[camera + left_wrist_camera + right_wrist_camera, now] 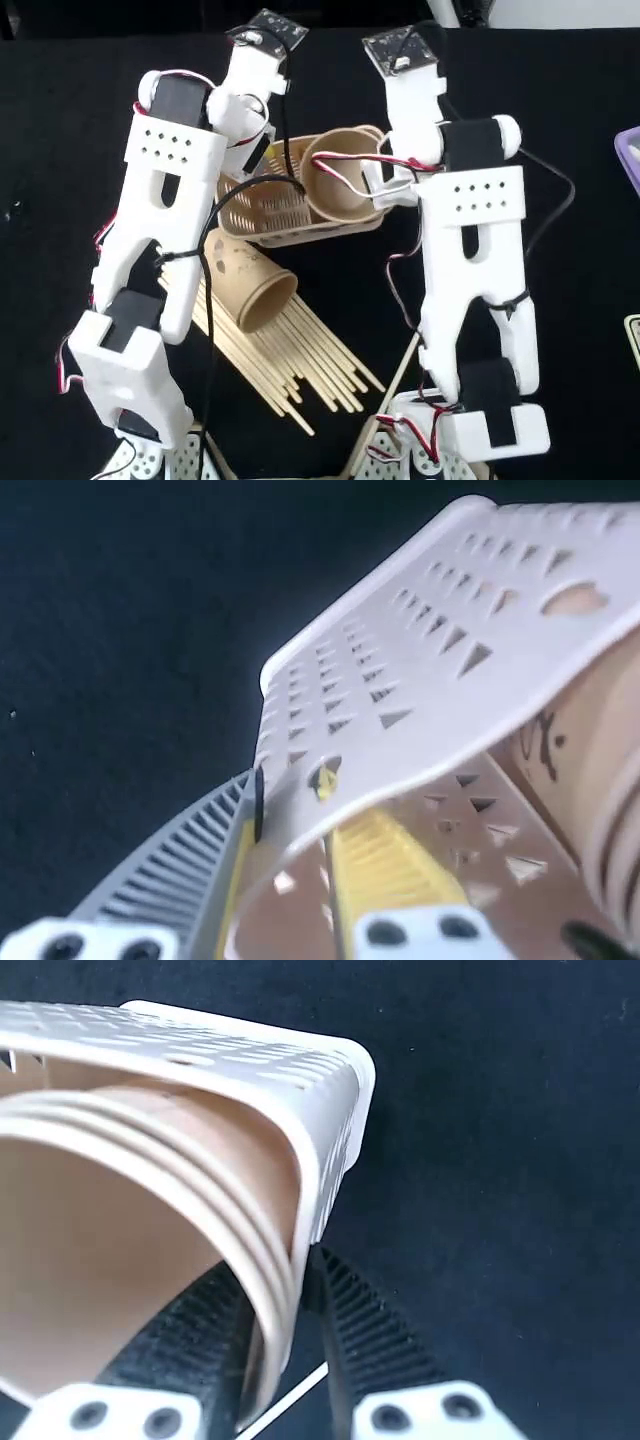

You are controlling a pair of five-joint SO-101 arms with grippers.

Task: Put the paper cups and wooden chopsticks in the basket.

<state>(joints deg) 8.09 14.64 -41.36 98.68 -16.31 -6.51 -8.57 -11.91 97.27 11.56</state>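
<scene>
Paper, thin and light, is the stuff in play: the nested paper cups [335,180] are seen seated in the basket [270,218], at the end nearer the right arm. Their stacked rims are nipped together with the basket wall by the right gripper [275,1265], one finger inside the cup and one outside the wall. A cup like this is judged easily crushed at the side wall, so the rolled rim, its stiffest part, is where it is best taken, and lightly. The loose paper cup [250,285] is found on its side across the wooden chopsticks [300,365], just in front of the basket; it may roll when touched, and a rim pinch is suggested again. The chopsticks, fanned flat on the black table [60,120], are stiff, smooth and slim, and are likely to slip unless gripped across the middle, a few at a time. The basket looks light enough to slide, and its opposite wall is clamped by the left gripper [290,790].
</scene>
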